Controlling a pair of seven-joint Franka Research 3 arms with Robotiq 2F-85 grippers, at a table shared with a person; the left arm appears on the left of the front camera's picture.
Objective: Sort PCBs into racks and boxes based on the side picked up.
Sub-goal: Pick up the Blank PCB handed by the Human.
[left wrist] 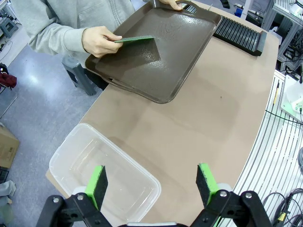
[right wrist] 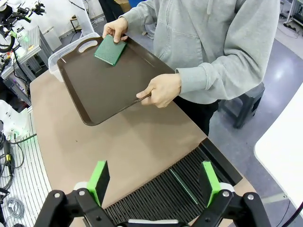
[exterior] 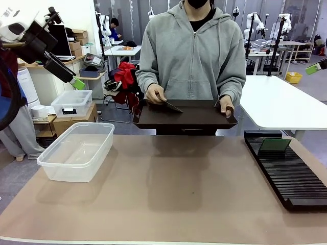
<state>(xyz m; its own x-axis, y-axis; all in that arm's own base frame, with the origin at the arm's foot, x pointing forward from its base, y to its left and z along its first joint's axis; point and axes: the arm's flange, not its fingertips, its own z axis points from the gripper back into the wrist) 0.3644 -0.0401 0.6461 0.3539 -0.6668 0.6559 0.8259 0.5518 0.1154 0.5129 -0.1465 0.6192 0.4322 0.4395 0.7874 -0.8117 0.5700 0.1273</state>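
A person at the far side holds a dark brown tray (exterior: 196, 116) over the table edge. One hand rests a green PCB (exterior: 169, 106) on the tray; it also shows as the PCB (left wrist: 135, 39) and the PCB (right wrist: 110, 49). A second PCB (exterior: 274, 145) stands upright in the black rack (exterior: 291, 176) at the right. The clear box (exterior: 76, 150) sits at the left with nothing in it. My left gripper (left wrist: 151, 184) hovers open above the box (left wrist: 80, 161); in the front view the left gripper (exterior: 77, 82) is high at the left. My right gripper (right wrist: 154, 182) hangs open above the rack (right wrist: 161, 198).
The brown tabletop (exterior: 173, 194) lies bare between box and rack. Behind the rack stands a white table (exterior: 286, 99). On the floor side at the left is a smaller lidded clear container (exterior: 71, 103) on cardboard boxes.
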